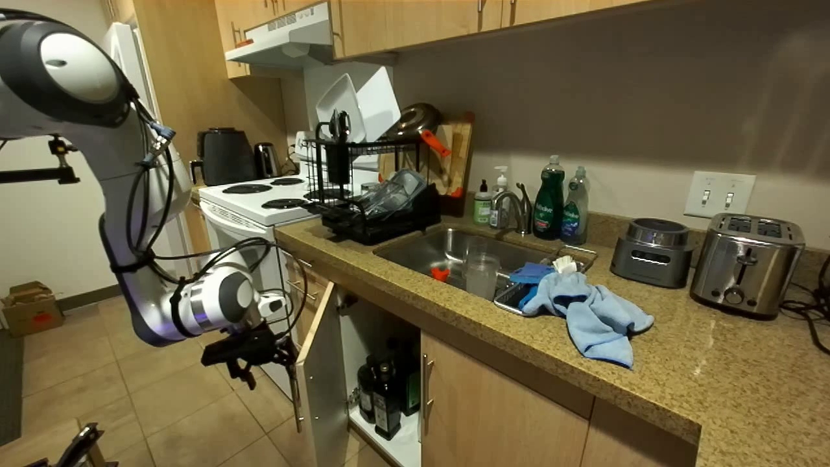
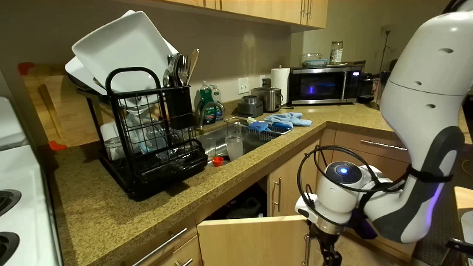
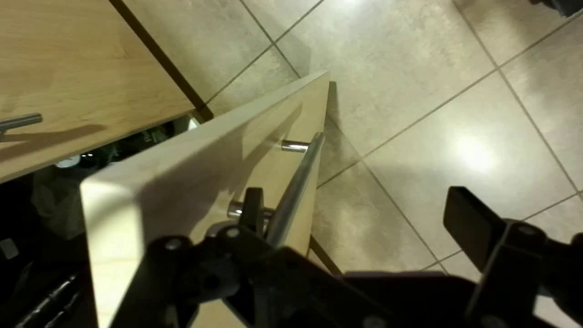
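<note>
The wooden cabinet door [image 1: 322, 383] under the sink stands swung outward, with a metal bar handle [image 3: 298, 182] on its outer face. My gripper [image 3: 359, 202] is at that handle with its jaws wide apart. In the wrist view, the left finger [image 3: 252, 207] reaches into the gap between bar and door; whether it touches either is unclear. The right finger [image 3: 469, 228] stands well away from the bar, over the floor. In an exterior view the gripper [image 2: 331, 255] is low beside the door's free edge, partly cut off by the frame.
Dark bottles [image 1: 387, 402] stand inside the cabinet. A closed neighbouring door [image 1: 499, 402] has its own handle. Above are the granite counter [image 2: 173, 207], the sink [image 1: 421, 250], a black dish rack [image 2: 147, 173] and a blue cloth [image 1: 596, 318]. The stove [image 1: 259, 207] stands alongside.
</note>
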You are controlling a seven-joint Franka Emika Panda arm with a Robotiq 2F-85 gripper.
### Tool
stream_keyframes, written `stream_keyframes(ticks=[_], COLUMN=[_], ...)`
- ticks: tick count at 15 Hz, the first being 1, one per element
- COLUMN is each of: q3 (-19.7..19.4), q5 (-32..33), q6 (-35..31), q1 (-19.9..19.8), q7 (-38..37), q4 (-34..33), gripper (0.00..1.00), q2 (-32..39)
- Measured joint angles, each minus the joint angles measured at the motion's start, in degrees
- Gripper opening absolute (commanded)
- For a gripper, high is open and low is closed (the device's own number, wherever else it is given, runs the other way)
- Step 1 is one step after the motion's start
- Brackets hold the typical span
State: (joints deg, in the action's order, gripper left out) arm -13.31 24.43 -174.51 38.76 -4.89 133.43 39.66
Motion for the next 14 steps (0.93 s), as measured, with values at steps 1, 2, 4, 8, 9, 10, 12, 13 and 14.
stream_keyframes(ticks=[1, 2, 4, 8, 9, 10, 12, 13, 14], q3=[1.9, 4.4, 9.0, 14.0, 14.1, 13.9, 11.7, 9.7, 7.4], q5=[-0.2, -0.6, -2.3, -5.0, -5.4, -5.9, -6.4, -6.5, -6.5], q6=[0.1, 0.1, 0.1, -0.2, -0.6, -1.0, -1.6, -1.9, -2.1], q1=[0.5, 0.9, 2.1, 4.6, 5.4, 6.1, 7.1, 7.4, 7.4], q7=[0.0, 0.0, 0.0, 0.0, 0.0, 0.0, 0.0, 0.0, 0.0], q4=[0.7, 1.0, 0.9, 0.4, 0.3, 0.2, 0.0, -0.1, -0.1], gripper=[1.0, 1.0, 1.0, 1.0, 1.0, 1.0, 1.0, 1.0, 1.0], q2=[-0.3, 0.0, 1.3, 3.3, 3.5, 3.6, 3.6, 3.6, 3.7])
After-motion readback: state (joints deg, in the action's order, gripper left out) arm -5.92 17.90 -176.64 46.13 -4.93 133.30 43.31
